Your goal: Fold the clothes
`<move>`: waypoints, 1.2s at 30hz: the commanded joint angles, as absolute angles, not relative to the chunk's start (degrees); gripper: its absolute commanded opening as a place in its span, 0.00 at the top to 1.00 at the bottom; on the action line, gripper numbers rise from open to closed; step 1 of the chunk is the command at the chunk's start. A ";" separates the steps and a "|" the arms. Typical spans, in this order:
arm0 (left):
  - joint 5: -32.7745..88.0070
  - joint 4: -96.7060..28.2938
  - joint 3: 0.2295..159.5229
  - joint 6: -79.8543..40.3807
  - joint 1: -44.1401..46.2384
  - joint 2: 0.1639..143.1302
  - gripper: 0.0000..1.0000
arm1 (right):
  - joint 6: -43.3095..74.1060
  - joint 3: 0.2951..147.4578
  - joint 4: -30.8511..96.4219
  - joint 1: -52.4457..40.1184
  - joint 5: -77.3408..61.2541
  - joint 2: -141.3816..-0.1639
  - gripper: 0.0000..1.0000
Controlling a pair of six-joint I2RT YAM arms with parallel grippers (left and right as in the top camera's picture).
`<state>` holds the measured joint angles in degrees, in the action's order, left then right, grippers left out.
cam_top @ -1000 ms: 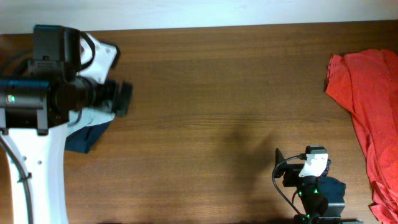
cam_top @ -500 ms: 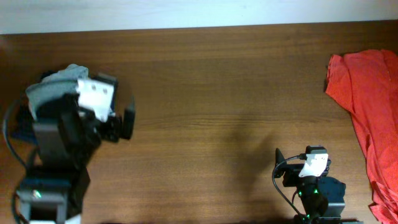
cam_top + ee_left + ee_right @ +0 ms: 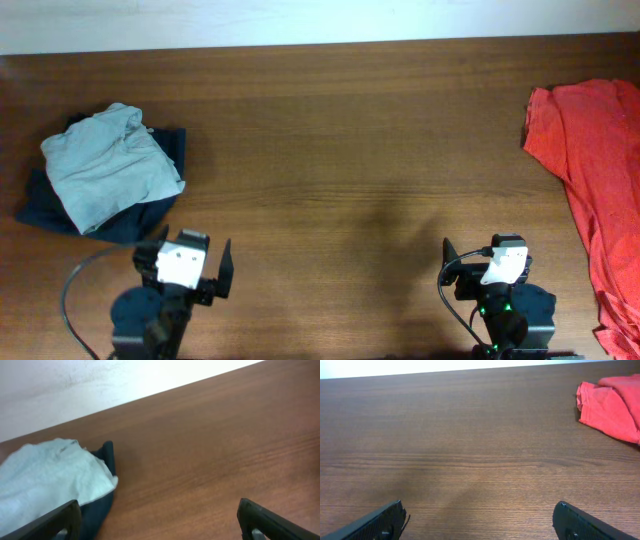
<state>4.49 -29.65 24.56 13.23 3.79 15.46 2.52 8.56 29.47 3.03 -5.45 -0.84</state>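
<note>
Withdrawn since half a second ago, the left arm no longer covers the pile and is still moving, at 7 o'clock of the table [image 3: 330,120].

Overhead view: we see the grey shirt [image 3: 108,168] lying as a compact bundle at 9 o'clock, on top of the navy garment [image 3: 152,216]. The red shirt [image 3: 590,150] lies crumpled and unfolded at 3 o'clock, running off the table's edge. The left gripper [image 3: 186,266] and the right gripper [image 3: 488,262] are both at the near edge with jaws spread wide, holding nothing.

Left wrist view: the left gripper [image 3: 159,510] is wide and empty, with the grey shirt [image 3: 45,480] and the navy garment [image 3: 103,494] at 8 o'clock, well apart from the fingers.

Right wrist view: the right gripper [image 3: 480,510] is also wide and empty, and the red shirt [image 3: 612,405] lies at 2 o'clock.

We judge the red shirt to be the next piece. It should be drawn to the bare centre, taken by two corners and spread flat before any crease is made. A pinch on a single layer near a hem would keep it from bunching.

We can read no brand, label or writing in any view.
</note>
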 commanded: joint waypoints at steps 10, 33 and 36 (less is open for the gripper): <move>5.32 -25.98 9.21 12.43 3.60 1.28 0.01 | 2.13 8.14 29.34 3.42 -5.76 -0.40 0.01; 5.15 -18.70 5.82 12.45 3.68 0.62 0.01 | 2.13 8.14 29.34 3.42 -5.76 -0.40 0.01; 5.15 -18.70 5.82 12.45 3.68 0.62 0.01 | 2.13 8.14 29.34 3.42 -5.76 -0.40 0.01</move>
<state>4.49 -19.00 6.42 12.99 3.79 1.21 2.50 8.56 29.50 3.03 -5.45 -0.84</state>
